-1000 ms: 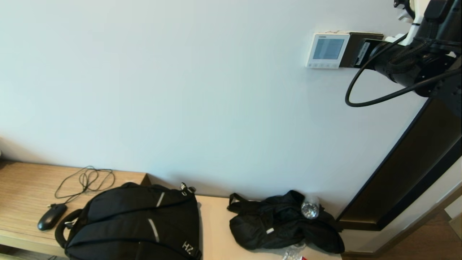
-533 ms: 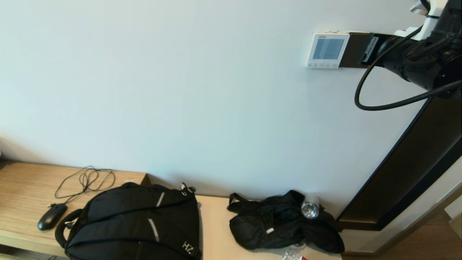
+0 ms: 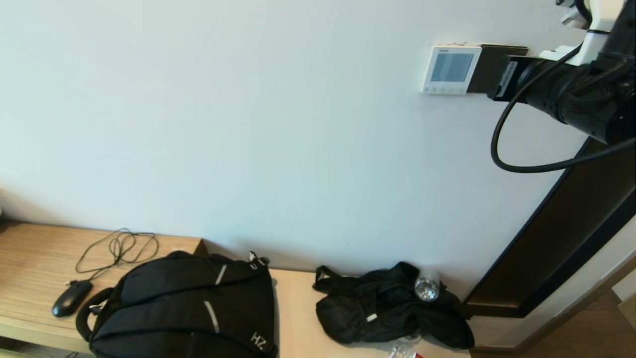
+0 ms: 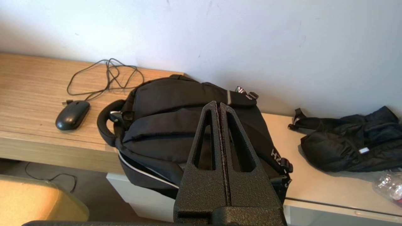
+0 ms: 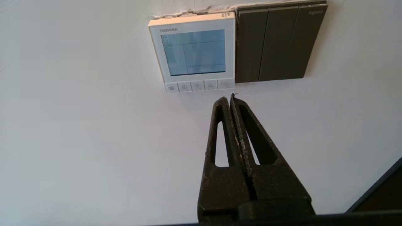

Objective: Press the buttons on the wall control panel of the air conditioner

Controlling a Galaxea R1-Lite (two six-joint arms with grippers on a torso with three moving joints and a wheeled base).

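The air conditioner's wall control panel [image 3: 451,68] is a small white square with a grey screen, high on the wall at the right; it also shows in the right wrist view [image 5: 194,53]. Its row of buttons [image 5: 199,85] runs along its lower edge. My right gripper [image 5: 228,98] is shut and empty, its tips just below the rightmost button and apart from the panel. In the head view my right arm [image 3: 561,92] reaches in from the upper right and hides the fingers. My left gripper [image 4: 219,103] is shut and empty, parked above the black backpack [image 4: 176,125].
A plain black switch panel [image 5: 276,44] sits right beside the white panel. Below, a wooden shelf [image 3: 35,268] holds a mouse [image 3: 71,298] with its cable; a cream-white cabinet beside it holds most of the backpack [image 3: 184,308] and a black bag [image 3: 387,308]. A dark door frame [image 3: 561,248] slants at the right.
My right arm has shifted a little to the right in the head view, and its cable loop has swung right and lower. The panel and the things on the shelf have not moved.
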